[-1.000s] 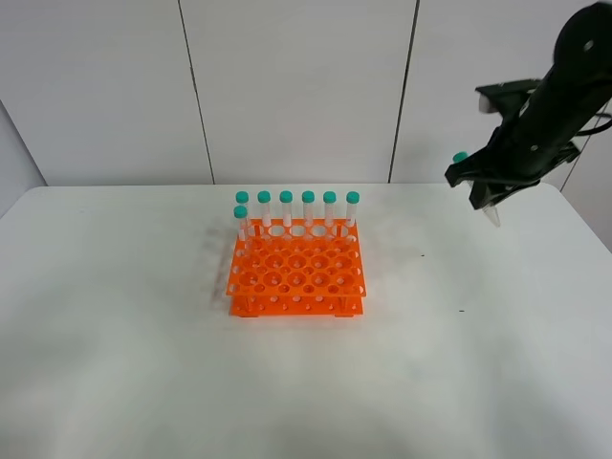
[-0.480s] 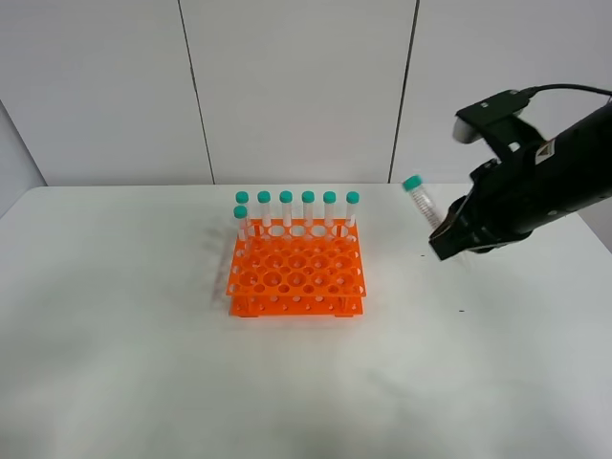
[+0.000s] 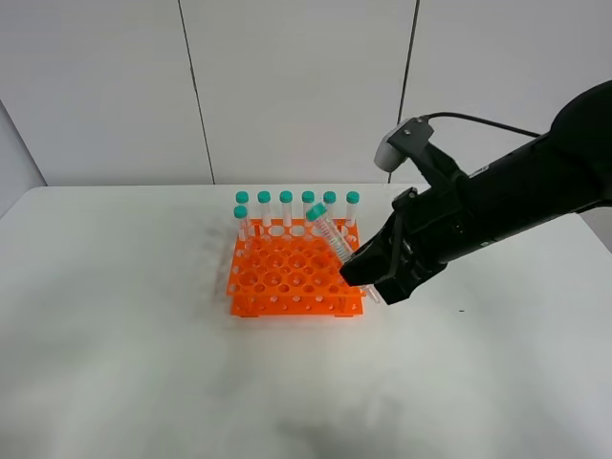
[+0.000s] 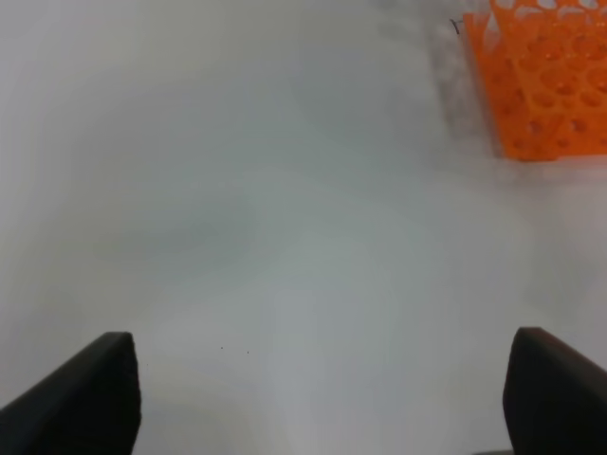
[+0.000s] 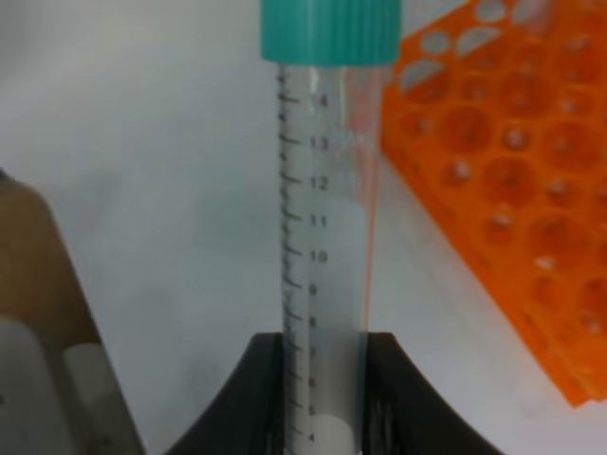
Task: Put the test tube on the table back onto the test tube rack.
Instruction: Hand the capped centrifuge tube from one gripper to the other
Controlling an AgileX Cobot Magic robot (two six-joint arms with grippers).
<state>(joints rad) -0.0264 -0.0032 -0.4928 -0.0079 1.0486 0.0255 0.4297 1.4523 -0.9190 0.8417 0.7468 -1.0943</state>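
Since a second ago, the right arm has been swung in from the far right edge of the table (image 3: 143,335) to the right side of the test tube rack (image 3: 287,277), and the test tube (image 3: 330,234) has been carried along with it. The tube is now held in the air, tilted, with its teal cap leaning over the back right part of the orange rack. It is clamped firmly in the right gripper (image 3: 368,273) by the lower part of its clear body. In the right wrist view, the black jaws are seen pressed against both sides of the tube, below the middle of the printed scale. The conical tip is hidden there. Seven other capped tubes (image 3: 286,206) are seen standing upright in the rack, six along the back row and one just in front at the left end. The left gripper (image 4: 322,379) is held spread wide over bare table, with nothing between its fingers.

The tube is judged to be light, stiff and smooth, so it may pivot or slip in a narrow grip. A hold on the straight body is thought best, with the tip left free to enter a hole. It would need to be brought upright first.
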